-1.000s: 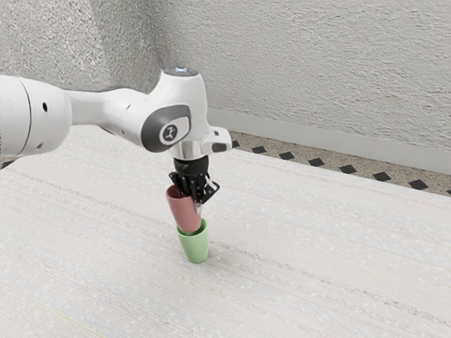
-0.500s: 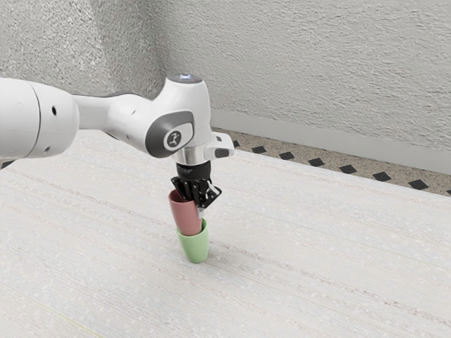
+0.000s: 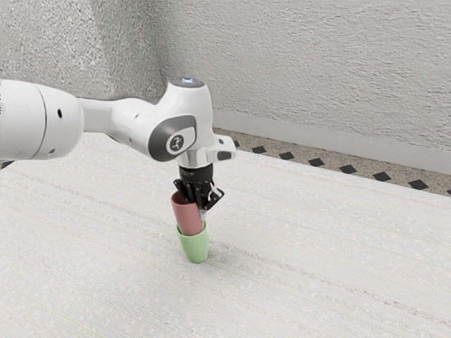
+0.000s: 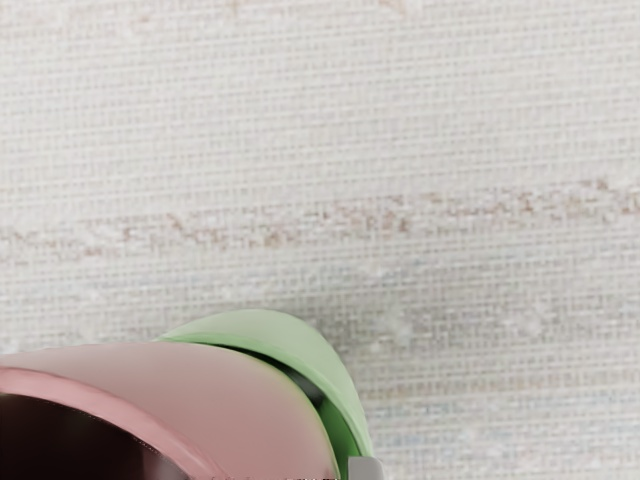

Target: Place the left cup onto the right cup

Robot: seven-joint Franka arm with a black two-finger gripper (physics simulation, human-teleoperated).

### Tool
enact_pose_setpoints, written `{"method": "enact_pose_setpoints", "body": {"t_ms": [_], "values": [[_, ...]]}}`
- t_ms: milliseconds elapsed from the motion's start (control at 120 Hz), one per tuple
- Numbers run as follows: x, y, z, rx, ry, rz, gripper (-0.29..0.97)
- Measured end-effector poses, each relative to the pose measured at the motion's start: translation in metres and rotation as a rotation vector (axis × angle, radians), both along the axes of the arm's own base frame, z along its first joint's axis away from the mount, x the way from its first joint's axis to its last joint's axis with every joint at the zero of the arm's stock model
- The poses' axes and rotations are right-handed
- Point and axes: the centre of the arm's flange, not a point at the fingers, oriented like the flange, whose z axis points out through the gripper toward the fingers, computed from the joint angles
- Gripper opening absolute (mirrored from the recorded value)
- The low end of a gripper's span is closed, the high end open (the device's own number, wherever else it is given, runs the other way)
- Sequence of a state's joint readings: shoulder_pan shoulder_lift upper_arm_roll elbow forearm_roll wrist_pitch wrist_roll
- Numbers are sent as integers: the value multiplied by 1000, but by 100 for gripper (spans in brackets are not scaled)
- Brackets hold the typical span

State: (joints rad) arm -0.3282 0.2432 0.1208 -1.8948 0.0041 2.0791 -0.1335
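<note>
Gripper (image 3: 200, 200) points down over the stacked cups, its black fingers drawn close together and clamped on the rim of the pink cup (image 3: 185, 215) at the side toward the exterior view's right.

Pink cup: mouth up, leaning a little toward the exterior view's left. Its lower part sits inside the green cup (image 3: 194, 245); its upper half stands clear above the green rim.

Green cup: upright on the table (image 3: 317, 239), base on the surface, mouth up. It stands left of centre in the exterior view, about midway between the table's near and far edges.

Wrist view: the pink cup (image 4: 200, 400) lies just under the hand, dark inside, and the green cup's rim (image 4: 300, 345) curves around its outer side. The two rims lie well apart, with the pink cup's outer wall between them and a thin dark gap between that wall and the green rim. The pale woven surface of the table (image 4: 400, 150) runs beyond them.

Arm (image 3: 106, 123): white, enters from the exterior view's left, wrist bent straight down over the cups.

Background: grey textured wall (image 3: 317, 63) at the far side; a strip of floor with black diamond tiles (image 3: 338, 165) runs between wall and table.
</note>
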Motion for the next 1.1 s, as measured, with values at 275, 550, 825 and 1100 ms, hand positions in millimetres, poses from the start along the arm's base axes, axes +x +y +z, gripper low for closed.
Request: {"method": "enact_pose_setpoints", "body": {"t_ms": [275,550,825,1100], "values": [[0,0,-1,-6,1,25,43],[3,-1,10,-9,-13,39,60],[-7,2,46,-24,-35,45,65],[-41,-11,122,-50,-60,-21,66]]}}
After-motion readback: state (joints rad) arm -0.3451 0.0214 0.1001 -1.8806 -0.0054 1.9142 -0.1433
